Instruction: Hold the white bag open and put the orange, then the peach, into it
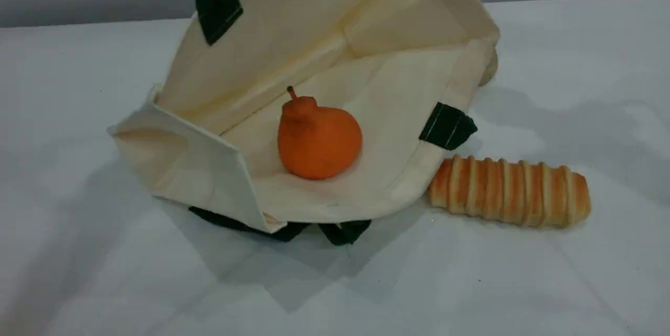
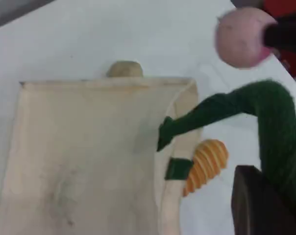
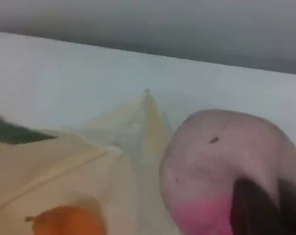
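We've got the left tool clenched on the rope handle of the white bag, the orange-coloured fruit inside the bag and the right tool gripping the peach beside it, so an off-mouth release could roll the peach away.

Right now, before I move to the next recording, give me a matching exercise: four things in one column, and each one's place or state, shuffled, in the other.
Things
1. bright orange round toy fruit
2. small pale pink peach ball
3. striped orange-cream bread loaf
4. dark green rope handle

Places or states
A. lying on the white table beside the cream-white canvas bag
B. pulled up by the left tool
C. resting inside the bag
D. gripped in the right tool

Pairs: 1-C, 2-D, 3-A, 4-B
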`<action>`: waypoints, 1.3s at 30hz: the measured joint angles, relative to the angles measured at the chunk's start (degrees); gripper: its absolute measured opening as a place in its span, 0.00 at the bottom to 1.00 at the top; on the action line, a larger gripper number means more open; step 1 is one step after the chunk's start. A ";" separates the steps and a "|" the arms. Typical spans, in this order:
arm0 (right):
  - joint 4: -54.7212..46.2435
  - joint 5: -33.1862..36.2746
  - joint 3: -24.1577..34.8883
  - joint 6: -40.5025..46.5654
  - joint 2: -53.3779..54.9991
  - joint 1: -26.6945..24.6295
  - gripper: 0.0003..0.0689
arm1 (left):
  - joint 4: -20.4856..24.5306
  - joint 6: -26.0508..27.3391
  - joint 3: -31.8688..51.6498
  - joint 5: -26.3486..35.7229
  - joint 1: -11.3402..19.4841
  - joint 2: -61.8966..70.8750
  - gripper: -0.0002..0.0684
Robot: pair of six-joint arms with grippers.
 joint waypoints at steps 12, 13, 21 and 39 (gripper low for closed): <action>0.11 15.95 0.00 3.12 -1.16 0.33 0.06 | -0.64 -0.11 -4.03 0.05 -0.70 1.17 0.12; 0.05 16.43 0.00 3.18 -1.16 0.63 0.06 | -0.64 -0.11 -4.03 -0.08 -0.70 1.17 0.12; -1.70 15.13 0.05 3.47 -1.10 8.51 0.06 | -2.48 -0.11 -4.03 1.08 -0.84 0.41 0.12; 4.20 0.33 -0.01 -1.06 12.16 21.52 0.06 | -1.48 -0.01 -5.92 2.96 -1.79 -0.28 0.12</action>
